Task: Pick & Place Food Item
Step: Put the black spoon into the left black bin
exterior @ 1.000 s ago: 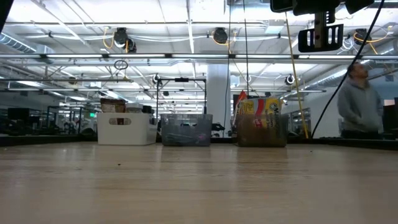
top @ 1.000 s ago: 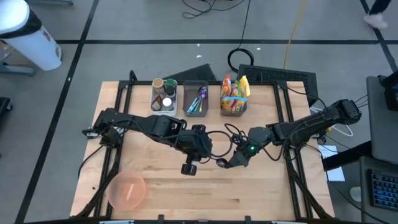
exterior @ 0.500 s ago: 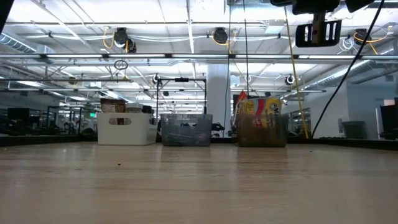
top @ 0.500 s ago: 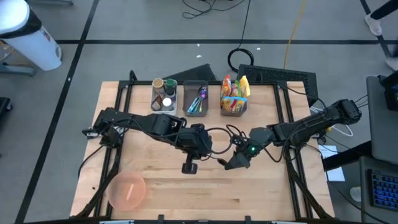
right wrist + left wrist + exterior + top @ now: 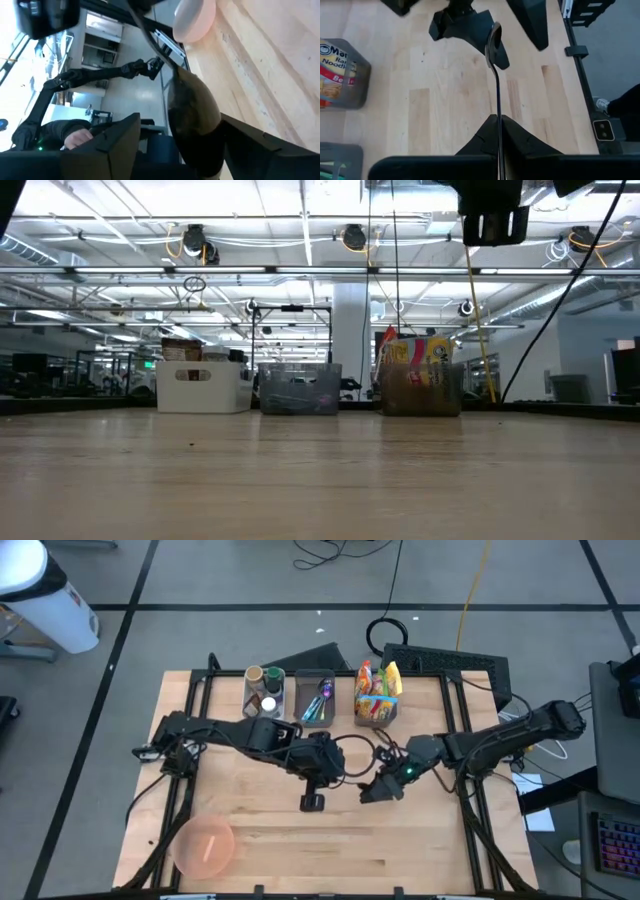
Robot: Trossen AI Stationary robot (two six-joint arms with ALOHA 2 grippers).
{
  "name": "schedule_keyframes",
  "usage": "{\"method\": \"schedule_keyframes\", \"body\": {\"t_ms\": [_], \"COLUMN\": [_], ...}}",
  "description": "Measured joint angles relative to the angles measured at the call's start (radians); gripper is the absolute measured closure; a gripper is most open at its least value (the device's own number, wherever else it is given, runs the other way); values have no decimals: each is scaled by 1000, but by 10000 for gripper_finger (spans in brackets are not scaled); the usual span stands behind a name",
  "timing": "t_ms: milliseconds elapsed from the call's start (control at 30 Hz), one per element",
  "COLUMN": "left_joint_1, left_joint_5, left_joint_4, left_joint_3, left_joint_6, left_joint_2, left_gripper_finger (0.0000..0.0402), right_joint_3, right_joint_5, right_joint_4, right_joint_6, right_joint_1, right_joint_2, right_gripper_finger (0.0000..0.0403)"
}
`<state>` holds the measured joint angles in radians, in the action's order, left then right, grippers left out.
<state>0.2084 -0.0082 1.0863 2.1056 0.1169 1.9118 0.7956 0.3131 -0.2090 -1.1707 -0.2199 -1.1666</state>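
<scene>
A metal spoon (image 5: 495, 75) hangs above the middle of the table, between my two grippers. My left gripper (image 5: 496, 120) (image 5: 322, 778) is shut on its handle. The spoon's bowl (image 5: 192, 112) reaches between the fingers of my right gripper (image 5: 180, 122) (image 5: 372, 792), which stands open around it, facing the left one. A pink bowl (image 5: 205, 846) rests on the table's near left corner. Food packets (image 5: 377, 680) stand in a bin at the far edge. My left gripper pinches the spoon's handle (image 5: 497, 112) between its two fingers, which lie along it. The spoon sticks out past the fingertips toward the right gripper, slanting down, clear of the table. My right gripper stands open around the spoon's bowl (image 5: 200, 125); whether a finger touches it, I cannot tell.
Three bins line the far edge: a white one with cans (image 5: 264, 692), a grey one with utensils (image 5: 316, 698) and the packet bin (image 5: 377, 708). A noodle packet (image 5: 342, 75) shows in the left wrist view. Bare wood (image 5: 400, 850) lies along the near side.
My right gripper has opened and let go of the spoon's bowl, staying around it. My left gripper has rolled a little about its own axis and keeps the handle. The spoon stays clear of the table.
</scene>
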Motion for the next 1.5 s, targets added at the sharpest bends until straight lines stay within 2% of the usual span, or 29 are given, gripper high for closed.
{"method": "schedule_keyframes", "body": {"t_ms": [100,367,633,933,1100,1333,1500], "left_joint_1": [-8,-31,-82,-161,-180,-188,-188], "left_joint_5": [0,13,8,-101,-103,-51,-92], "left_joint_4": [2,19,26,89,-21,-401,-630], "left_joint_3": [0,0,-1,-15,-160,-532,-753], "left_joint_6": [0,21,36,74,105,217,336], "left_joint_2": [0,-6,-63,-186,-273,-420,-498], "left_gripper_finger": [396,396,398,398,398,398,398], "right_joint_3": [0,1,1,-1,-41,-81,-93], "right_joint_5": [-32,-236,-418,-482,-520,-523,-523], "right_joint_4": [25,210,247,250,228,219,115], "right_joint_6": [13,126,241,307,298,272,343], "right_joint_1": [11,17,17,13,0,-11,-11], "right_joint_2": [41,216,353,382,382,383,383], "right_gripper_finger": [154,164,165,165,165,165,165]}}
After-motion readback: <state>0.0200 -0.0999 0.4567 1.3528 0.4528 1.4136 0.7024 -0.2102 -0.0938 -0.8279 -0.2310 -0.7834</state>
